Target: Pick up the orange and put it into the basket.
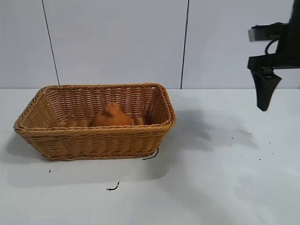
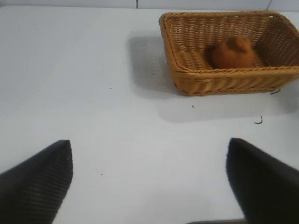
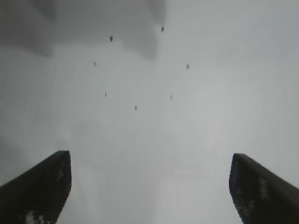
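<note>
The orange lies inside the wicker basket at the table's left; it is dull orange with a knobby top. Both also show in the left wrist view, the orange inside the basket. My right gripper hangs high above the table at the far right, well away from the basket, open and empty; in its wrist view the gripper has only bare table between its fingers. My left gripper is open and empty over bare table, far from the basket; it is out of the exterior view.
A white table carries small dark specks in front of the basket and to its right. A white panelled wall stands behind. The right gripper's shadow lies right of the basket.
</note>
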